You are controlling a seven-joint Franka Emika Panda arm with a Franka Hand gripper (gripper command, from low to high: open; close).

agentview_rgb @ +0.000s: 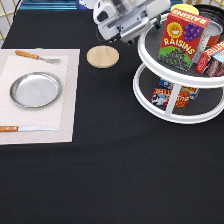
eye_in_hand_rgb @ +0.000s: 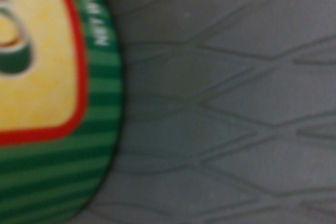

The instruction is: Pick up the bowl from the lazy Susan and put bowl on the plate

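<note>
Exterior view. Gripper (agentview_rgb: pixel 131 22): at the table's far edge, just beside the upper tier of the lazy Susan (agentview_rgb: pixel 150 65); its fingers are spread. The lazy Susan stands toward the far right corner; its upper tray carries a red raisins box (agentview_rgb: pixel 182 35) and a smaller red carton (agentview_rgb: pixel 212 57), its lower tray a blue-and-red carton (agentview_rgb: pixel 167 95). No bowl can be made out. Plate (agentview_rgb: pixel 36 90): bare, on a pale placemat (agentview_rgb: pixel 67 100) by the left edge, with a fork (agentview_rgb: pixel 36 57) on the far side and a knife (agentview_rgb: pixel 25 128) on the near side. Wooden coaster (agentview_rgb: pixel 103 56): between placemat and lazy Susan.

Wrist view. Green package with a red-bordered yellow label (eye_in_hand_rgb: pixel 60 100), lying on a dark grey patterned tray surface (eye_in_hand_rgb: pixel 240 125).
</note>
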